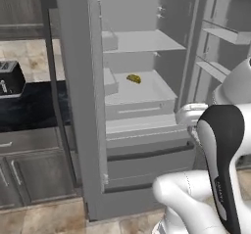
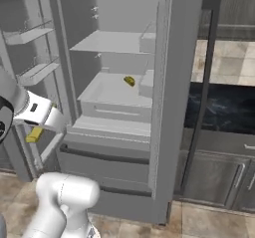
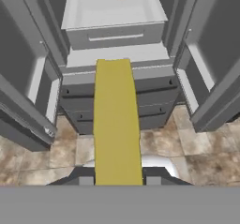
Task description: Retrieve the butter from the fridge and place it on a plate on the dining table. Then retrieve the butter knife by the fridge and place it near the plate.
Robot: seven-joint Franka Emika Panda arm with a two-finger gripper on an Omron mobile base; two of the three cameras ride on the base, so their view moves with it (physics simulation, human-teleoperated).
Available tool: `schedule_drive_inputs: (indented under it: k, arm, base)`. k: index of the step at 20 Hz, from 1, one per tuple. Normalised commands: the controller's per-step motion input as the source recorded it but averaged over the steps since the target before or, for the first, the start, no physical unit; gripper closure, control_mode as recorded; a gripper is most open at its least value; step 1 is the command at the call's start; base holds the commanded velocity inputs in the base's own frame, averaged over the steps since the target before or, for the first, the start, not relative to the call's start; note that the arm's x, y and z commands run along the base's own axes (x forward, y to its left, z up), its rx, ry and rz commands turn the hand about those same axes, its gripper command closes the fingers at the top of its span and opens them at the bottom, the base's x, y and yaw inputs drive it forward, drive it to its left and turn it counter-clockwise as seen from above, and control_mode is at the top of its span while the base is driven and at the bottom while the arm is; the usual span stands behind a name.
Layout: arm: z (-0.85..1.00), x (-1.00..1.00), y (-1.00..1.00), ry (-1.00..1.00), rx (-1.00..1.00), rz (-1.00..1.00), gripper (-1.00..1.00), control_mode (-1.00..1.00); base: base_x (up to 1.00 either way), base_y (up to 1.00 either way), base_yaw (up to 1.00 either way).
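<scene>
Clamped narrowly in the claw [image 3: 118, 181], a long yellow stick of butter [image 3: 117, 124] juts out in front of the tall grey fridge [image 1: 83, 130] with its doors open, so retrieval looks done and the next move calls for carrying it to the plate.

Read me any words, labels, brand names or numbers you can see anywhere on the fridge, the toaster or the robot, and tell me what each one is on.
No readable text anywhere.
fridge: no brand or label on doors, shelves or drawers.
toaster: no lettering visible.
small dark patch on the robot's wrist: too small and blurred to tell whether it holds writing.
butter, held in the tool: plain yellow, unmarked.
</scene>
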Motion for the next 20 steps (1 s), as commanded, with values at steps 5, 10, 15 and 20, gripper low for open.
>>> schedule_drive_inputs:
  k: [5,10,15,20]
  arm:
    - [0.0,0.0,0.0,0.0,0.0,0.0,1.0,1.0]
    - [0.0,0.0,0.0,0.0,0.0,0.0,1.0,1.0]
    - [0.0,0.0,0.0,0.0,0.0,0.0,1.0,1.0]
    - [0.0,0.0,0.0,0.0,0.0,0.0,1.0,1.0]
  base:
    - [-0.89,0.0,0.0]
    - [-0.7,0.15,-0.16]
    - [-0.57,0.09,-0.43]
    - [-0.5,0.0,-0.46]
